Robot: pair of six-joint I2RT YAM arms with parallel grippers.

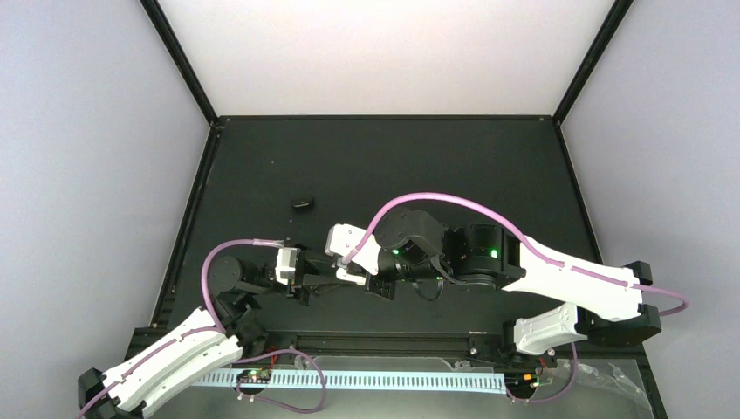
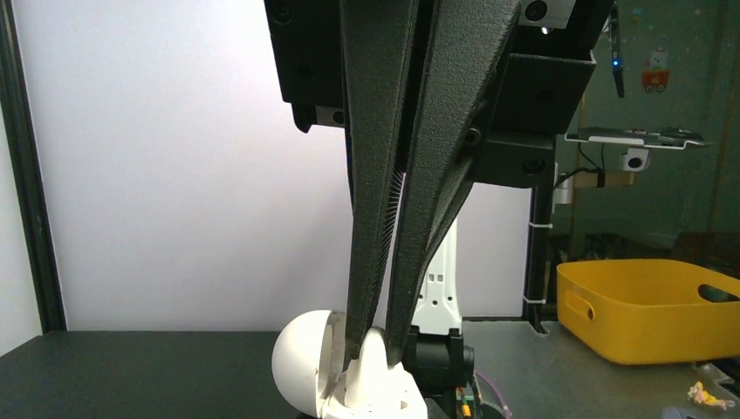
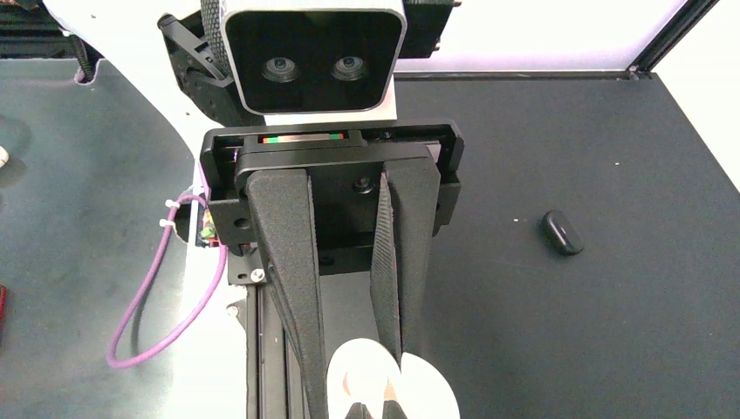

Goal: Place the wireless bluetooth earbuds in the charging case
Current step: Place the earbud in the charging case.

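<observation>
Your right gripper (image 2: 375, 347) points down, nearly closed, pinching white earbud (image 2: 373, 367) over open charging case (image 2: 301, 362); your left gripper (image 3: 353, 384) clamps case.

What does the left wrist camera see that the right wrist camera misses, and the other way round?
Only the left wrist view: a yellow bin off to one side, and the white charging case seen side-on, its domed lid open.

Only the right wrist view: a small black item lying alone on the dark table and a two-lens camera facing it.

Both: the right gripper pinching a white piece, likely an earbud, at the open case.
</observation>
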